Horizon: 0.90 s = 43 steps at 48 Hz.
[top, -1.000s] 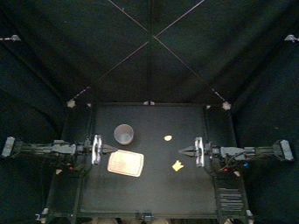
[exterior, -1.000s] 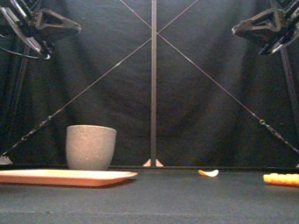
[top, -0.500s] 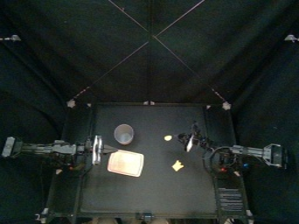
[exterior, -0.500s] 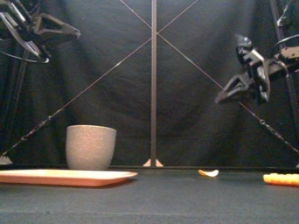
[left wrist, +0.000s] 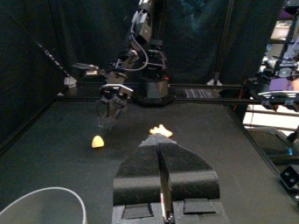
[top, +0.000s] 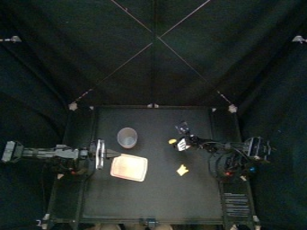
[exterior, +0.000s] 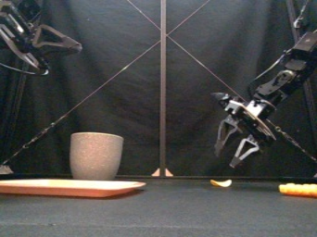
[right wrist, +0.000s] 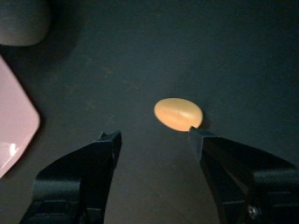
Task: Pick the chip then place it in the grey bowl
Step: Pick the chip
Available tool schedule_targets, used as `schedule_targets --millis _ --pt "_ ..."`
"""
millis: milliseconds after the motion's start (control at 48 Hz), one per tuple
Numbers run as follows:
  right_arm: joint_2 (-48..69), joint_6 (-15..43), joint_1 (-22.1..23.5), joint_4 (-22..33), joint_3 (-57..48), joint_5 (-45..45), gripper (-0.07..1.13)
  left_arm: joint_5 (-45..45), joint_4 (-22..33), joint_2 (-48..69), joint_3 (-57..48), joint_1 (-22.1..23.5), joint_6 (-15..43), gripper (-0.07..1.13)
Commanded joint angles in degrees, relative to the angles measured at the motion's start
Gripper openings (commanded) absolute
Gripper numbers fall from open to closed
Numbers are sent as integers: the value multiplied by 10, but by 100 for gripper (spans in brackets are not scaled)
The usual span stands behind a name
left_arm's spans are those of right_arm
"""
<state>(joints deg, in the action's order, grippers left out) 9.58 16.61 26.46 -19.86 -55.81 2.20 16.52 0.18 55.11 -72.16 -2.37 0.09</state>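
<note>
Right of centre, the right tool (exterior: 236, 154) hangs spread above the orange chip (right wrist: 177, 113) on bare tabletop (top: 156, 193). The left tool (left wrist: 162, 149) has its jaws pressed together.

The right tool (top: 182, 135) hangs over the bench (top: 156, 202), apparently just beside the small yellow chip (top: 173, 141), with the grey bowl (top: 127, 137) past it, the pink tray (top: 129, 167) and another yellow toy (top: 182, 169) nearer the front, and the left tool (top: 93, 154) at the bench's left edge.

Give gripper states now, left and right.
Left gripper: shut, holding nothing.
Right gripper: open, empty, over the small orange oval chip.
</note>
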Motion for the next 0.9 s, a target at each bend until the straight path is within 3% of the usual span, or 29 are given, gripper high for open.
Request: schedule_targets --millis 21,312,646,771,896 --pt "-24 0 25 -8 33 -27 93 4 0 -4 9 -1 1 1" --pt "-83 0 63 -14 73 -60 93 4 0 -4 8 1 0 1" --pt "-110 0 51 -14 101 -112 91 4 0 -4 7 -3 2 1" --pt "-114 0 44 -21 107 -117 84 4 -1 -3 7 -4 2 1" --pt "-114 -1 35 -30 111 -128 67 3 0 -3 7 -6 2 1"
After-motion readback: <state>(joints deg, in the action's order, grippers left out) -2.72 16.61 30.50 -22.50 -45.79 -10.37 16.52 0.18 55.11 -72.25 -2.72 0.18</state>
